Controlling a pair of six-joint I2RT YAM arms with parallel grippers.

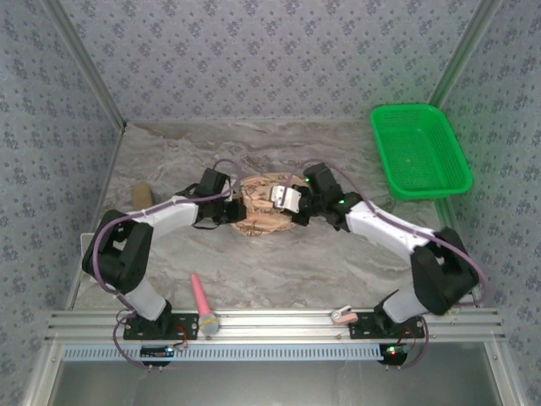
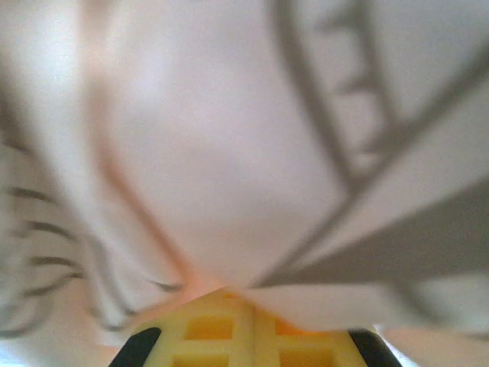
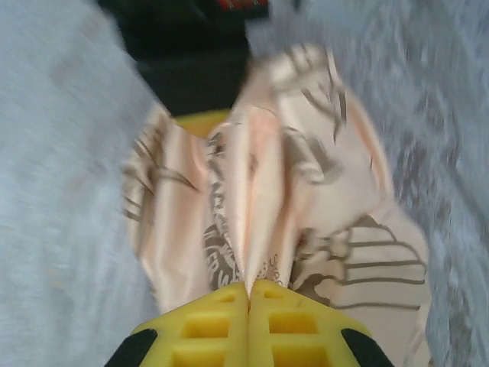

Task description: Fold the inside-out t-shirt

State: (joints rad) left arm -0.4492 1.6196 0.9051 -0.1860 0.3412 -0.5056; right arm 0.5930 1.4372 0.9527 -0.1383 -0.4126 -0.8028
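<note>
Where the marbled tabletop (image 1: 338, 254) spreads to the left of the green basket (image 1: 420, 150) and nearer the arm bases than it, the inside-out t-shirt (image 1: 264, 210) sits bunched into a rounded heap, well apart from the basket. Its peach-tan cloth shows dark printed motifs.

2 arms reach in to the heap from opposite sides. The left end effector (image 1: 234, 208) meets the side of the heap farther from the basket, and the right end effector (image 1: 292, 205) meets the side nearer the basket.

From the right wrist, the right end effector (image 3: 248, 289) has its 2 yellow fingers (image 3: 206, 325) pressed together, pinching a raised ridge of the t-shirt (image 3: 306, 199) that runs straight into the seam between them. Beyond the cloth, on its far side from the basket, the black and yellow of the left end effector (image 3: 200, 115) touches the heap.

From the left wrist, the left end effector (image 2: 227, 294) is likewise closed, with pale, blurred cloth of the t-shirt (image 2: 229, 138) gathering into its tip and draping over 1 finger.

Farther from the basket than the heap, a pink-handled tool (image 1: 201, 300) lies near the left arm's base, and a tan roll (image 1: 141, 196) rests beyond the left arm. A small pink clip (image 1: 341, 315) lies at the near edge, closer to the basket's side.
</note>
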